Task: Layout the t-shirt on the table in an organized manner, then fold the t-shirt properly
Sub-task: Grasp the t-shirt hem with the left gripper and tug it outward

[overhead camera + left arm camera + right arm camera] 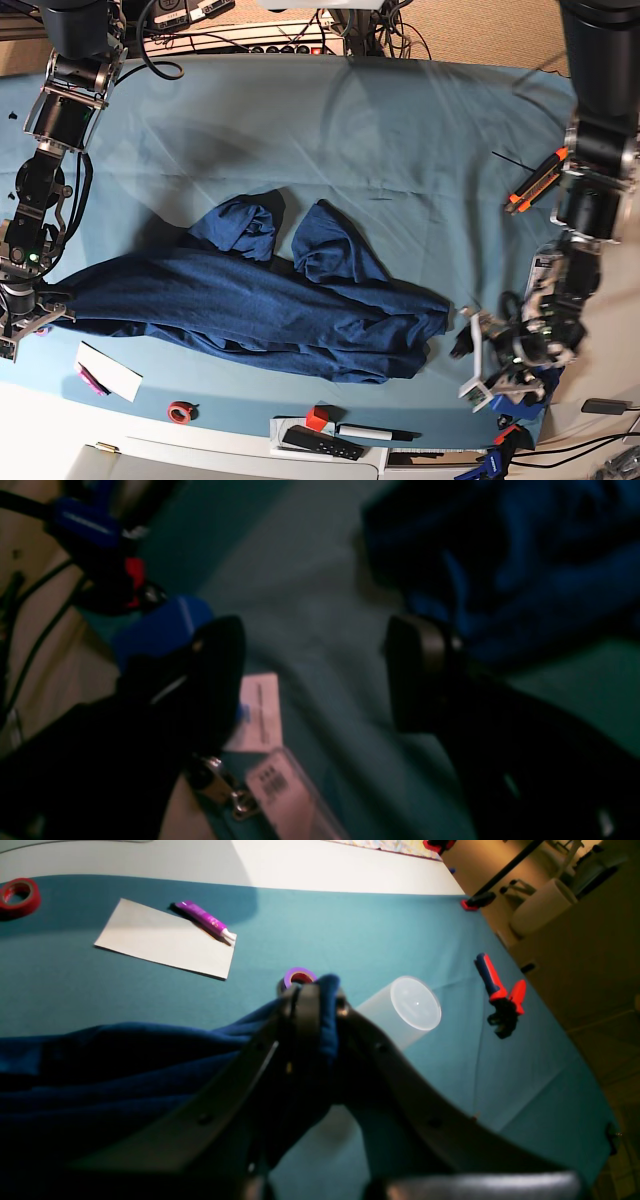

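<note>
T-shirt (260, 310) sprawled mid-table (400, 130), soft, limp, light, will drag and bunch; best grabbed at hem corners or shoulders. Right gripper (310, 1005) at base-view left pinches one end of it. White paper (108, 370), red tape roll (180, 411) near front edge. Left gripper (315, 675) spread wide, empty, just beside the other end; orange tool (530, 188) well apart

My left gripper (315, 675) sits lower right in base view, jaws spread wide, nothing between them. My right gripper (315, 1005), far left, is clamped on the t-shirt (250, 305).
</note>
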You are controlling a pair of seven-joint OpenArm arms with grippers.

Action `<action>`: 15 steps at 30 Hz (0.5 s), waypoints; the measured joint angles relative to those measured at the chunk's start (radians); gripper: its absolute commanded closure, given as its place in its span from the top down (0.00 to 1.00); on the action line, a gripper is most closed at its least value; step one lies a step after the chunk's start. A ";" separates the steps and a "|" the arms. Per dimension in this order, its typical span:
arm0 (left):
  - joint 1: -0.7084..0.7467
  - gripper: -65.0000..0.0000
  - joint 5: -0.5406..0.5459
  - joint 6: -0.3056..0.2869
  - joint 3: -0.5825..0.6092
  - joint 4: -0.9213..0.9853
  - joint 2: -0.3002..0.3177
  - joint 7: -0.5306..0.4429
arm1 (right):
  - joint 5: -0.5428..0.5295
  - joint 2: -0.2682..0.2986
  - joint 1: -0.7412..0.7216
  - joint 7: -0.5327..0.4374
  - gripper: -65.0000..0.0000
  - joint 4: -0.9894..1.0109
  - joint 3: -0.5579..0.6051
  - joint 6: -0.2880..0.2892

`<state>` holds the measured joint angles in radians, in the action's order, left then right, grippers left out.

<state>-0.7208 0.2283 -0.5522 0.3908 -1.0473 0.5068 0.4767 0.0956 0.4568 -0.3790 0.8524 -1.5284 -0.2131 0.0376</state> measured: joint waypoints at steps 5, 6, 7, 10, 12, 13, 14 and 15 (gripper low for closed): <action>0.056 0.44 0.040 -0.051 0.000 -0.002 0.027 -0.007 | 0.000 0.000 0.000 0.000 0.00 0.000 0.000 0.000; 0.077 0.44 0.035 -0.051 0.000 -0.002 0.023 -0.010 | 0.000 0.000 0.000 -0.001 0.00 0.000 0.000 0.000; 0.096 0.44 0.023 -0.048 0.000 -0.001 0.016 -0.029 | 0.000 0.000 0.000 0.000 0.00 0.000 0.000 0.000; 0.145 0.44 -0.063 -0.048 0.000 -0.001 -0.023 -0.066 | 0.000 0.000 0.000 0.000 0.00 0.000 0.000 0.000; 0.156 0.44 -0.066 -0.066 0.000 0.000 -0.039 -0.069 | 0.000 0.000 0.000 0.000 0.00 0.000 0.000 0.000; 0.156 0.44 -0.067 -0.070 0.000 0.000 -0.046 -0.076 | 0.000 0.000 0.000 0.000 0.00 0.000 0.000 0.000; 0.155 0.44 -0.067 -0.077 0.000 0.000 -0.051 -0.080 | 0.000 0.000 0.000 0.000 0.00 0.000 0.000 0.000; 0.153 0.44 -0.067 -0.078 0.000 0.000 -0.056 -0.084 | 0.000 0.000 0.000 0.000 0.00 0.000 0.000 0.000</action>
<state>-0.5674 0.1616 -0.6304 0.3912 -1.0477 0.4511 0.3931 0.0956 0.4572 -0.3790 0.8528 -1.5284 -0.2131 0.0376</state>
